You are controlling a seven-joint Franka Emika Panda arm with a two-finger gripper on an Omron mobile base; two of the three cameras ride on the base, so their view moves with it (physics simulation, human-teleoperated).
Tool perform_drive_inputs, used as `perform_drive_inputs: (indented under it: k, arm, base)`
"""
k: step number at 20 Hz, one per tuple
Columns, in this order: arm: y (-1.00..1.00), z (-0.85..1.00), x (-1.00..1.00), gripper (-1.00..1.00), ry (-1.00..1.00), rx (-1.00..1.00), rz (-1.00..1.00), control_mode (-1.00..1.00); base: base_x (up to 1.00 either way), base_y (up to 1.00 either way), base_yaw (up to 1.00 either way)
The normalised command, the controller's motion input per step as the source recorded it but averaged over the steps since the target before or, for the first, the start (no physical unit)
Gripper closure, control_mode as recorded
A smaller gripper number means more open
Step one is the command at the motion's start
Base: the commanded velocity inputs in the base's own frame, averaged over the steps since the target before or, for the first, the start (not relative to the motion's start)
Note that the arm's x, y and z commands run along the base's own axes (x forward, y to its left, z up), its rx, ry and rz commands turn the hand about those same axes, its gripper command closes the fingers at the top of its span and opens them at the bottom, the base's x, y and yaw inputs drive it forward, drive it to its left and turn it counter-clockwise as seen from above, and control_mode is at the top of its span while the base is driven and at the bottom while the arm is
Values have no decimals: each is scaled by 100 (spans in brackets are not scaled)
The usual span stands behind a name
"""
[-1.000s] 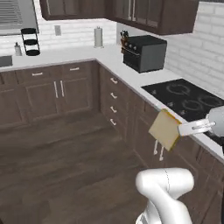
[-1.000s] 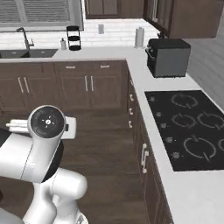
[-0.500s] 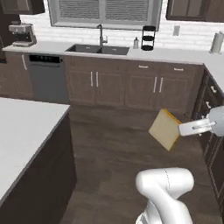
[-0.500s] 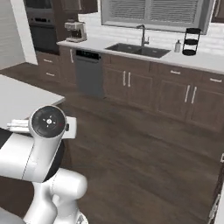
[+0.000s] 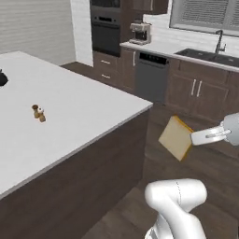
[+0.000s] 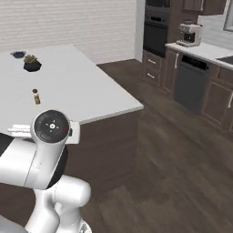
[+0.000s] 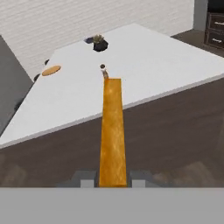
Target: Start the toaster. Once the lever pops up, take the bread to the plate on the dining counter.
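My gripper [image 5: 193,138] is shut on one edge of the bread [image 5: 176,137], a tan slice with a golden crust that hangs tilted over the wood floor, right of the dining counter [image 5: 84,107]. In the hand view the bread [image 7: 113,131] stands edge-on between the gripper [image 7: 113,180] tips and points at the white counter top [image 7: 153,57]. The orange-tan plate [image 7: 51,70] lies near the counter's far left side. The toaster is out of view.
A small shaker [image 7: 104,70] stands mid-counter, with a potted plant [image 7: 100,43] and a small bowl [image 6: 18,54] farther back. Dark cabinets, a dishwasher [image 5: 151,77], a wall oven [image 5: 106,32] and a coffee machine [image 5: 140,33] line the back wall. Wood floor lies between.
The whole picture has swung from the cooktop corner past the sink wall to the dining counter: the base has moved. The bread stays held in the shut gripper.
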Motion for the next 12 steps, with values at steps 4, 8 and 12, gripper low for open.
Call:
perform_drive_inputs:
  k: [4, 8, 12]
  arm:
    - [0, 0, 0, 100, 0, 0, 0, 100]
    - [0, 0, 0, 100, 0, 0, 0, 100]
    - [0, 0, 0, 100, 0, 0, 0, 100]
  base:
    - [0, 1, 75]
    - [0, 0, 44]
    - [0, -1, 11]
